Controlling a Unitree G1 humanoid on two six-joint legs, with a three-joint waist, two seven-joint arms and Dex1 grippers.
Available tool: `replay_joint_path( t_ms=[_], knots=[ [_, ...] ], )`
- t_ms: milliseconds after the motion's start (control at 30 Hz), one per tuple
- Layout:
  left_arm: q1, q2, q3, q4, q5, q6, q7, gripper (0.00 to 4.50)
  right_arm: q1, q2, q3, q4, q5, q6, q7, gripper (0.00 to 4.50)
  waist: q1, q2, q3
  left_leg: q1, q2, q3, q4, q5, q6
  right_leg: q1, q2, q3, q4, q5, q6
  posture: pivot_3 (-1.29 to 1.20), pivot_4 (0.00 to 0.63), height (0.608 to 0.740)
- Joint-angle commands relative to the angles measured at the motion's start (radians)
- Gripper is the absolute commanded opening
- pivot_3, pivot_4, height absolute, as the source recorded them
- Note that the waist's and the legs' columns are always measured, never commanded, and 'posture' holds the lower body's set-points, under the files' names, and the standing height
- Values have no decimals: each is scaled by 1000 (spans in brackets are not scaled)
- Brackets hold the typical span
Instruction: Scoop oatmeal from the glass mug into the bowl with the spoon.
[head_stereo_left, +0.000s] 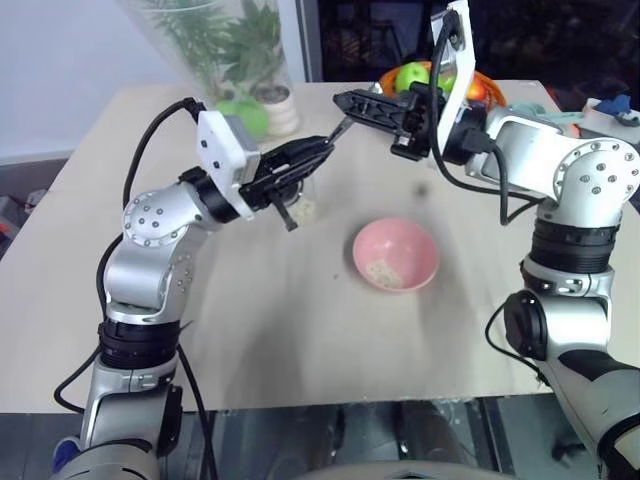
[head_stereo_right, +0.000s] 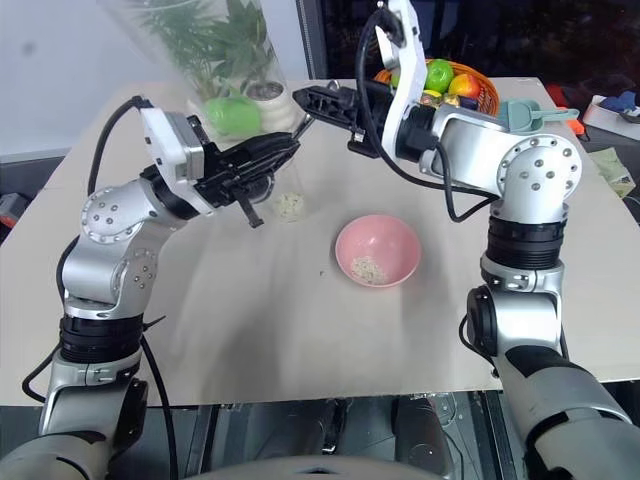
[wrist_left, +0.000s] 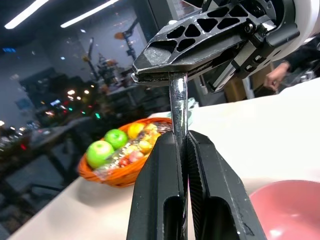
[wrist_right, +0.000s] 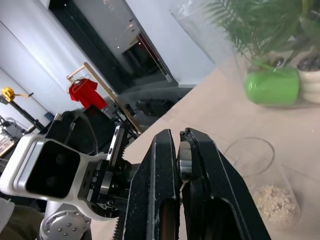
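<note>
- Spoon (wrist_left: 178, 107): slim silver metal, held in the air above the table (head_stereo_left: 250, 330), between the two grippers and over the glass mug. It looks like a handover from one arm to the other.
- Right gripper (head_stereo_left: 345, 100): fingers clenched on one end of the spoon handle, seen plainly in the left wrist view.
- Left gripper (head_stereo_left: 322, 150): fingers lie to either side of the handle, nearly closed. I cannot tell whether they pinch it or have slackened.
- Handling judgement, spoon: stiff, light, polished, so probably slippery and apt to swivel in a two-finger pinch. Best taken on the upper handle, flat faces against the pads, head left free.
- Glass mug (head_stereo_right: 289, 200): clear, stands on the table just below the left gripper, with a low layer of oatmeal (wrist_right: 272, 201) in its bottom. Judgement: light and fragile, likely to tip or slide if the spoon pushes on the rim.
- Oatmeal: dry loose flakes, will spill easily from a tilted spoon.
- Bowl (head_stereo_left: 396, 254): pink, near the mug toward the robot's right, a small heap of flakes already in it. Task partly done.
- Beyond: orange fruit basket (head_stereo_right: 482, 88) and plant vase (head_stereo_right: 215, 60) at the far edge, well apart from the work.
</note>
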Motion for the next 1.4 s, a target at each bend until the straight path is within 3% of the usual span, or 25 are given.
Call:
replay_joint_path(
  t_ms=[33,133,300,433,633,1400],
  knots=[
    [-7,-2,47,-64,-53,50,42,2030,-6,-5,-28,-31,49,4,-11,0,0,0,0,0,0,0,0,0,0,0,0,0,0,0,0,0,150,740],
    [71,-18,155,-115,-152,156,158,3321,22,-41,-73,-46,89,-5,-39,0,-2,0,0,0,0,0,0,0,0,0,0,1,0,0,0,0,150,740],
    [196,-19,273,-95,-149,225,296,3321,84,-92,-144,-79,205,-36,-124,0,3,0,0,0,0,0,0,0,0,0,0,0,0,0,0,0,150,740],
    [205,-37,290,16,-78,214,391,3321,134,-104,-172,-103,351,-100,-243,0,6,0,0,0,0,0,0,0,0,0,0,0,1,0,0,0,150,740],
    [208,-79,253,143,20,171,455,3321,192,-133,-140,-169,454,-179,-345,0,6,0,0,1,0,1,0,0,0,0,0,1,1,0,0,0,150,740],
    [6,-242,139,491,208,25,545,3321,249,-216,-47,-248,510,-343,-374,0,7,0,0,0,0,1,0,0,0,0,-1,1,1,0,0,0,150,740]
  ],
)
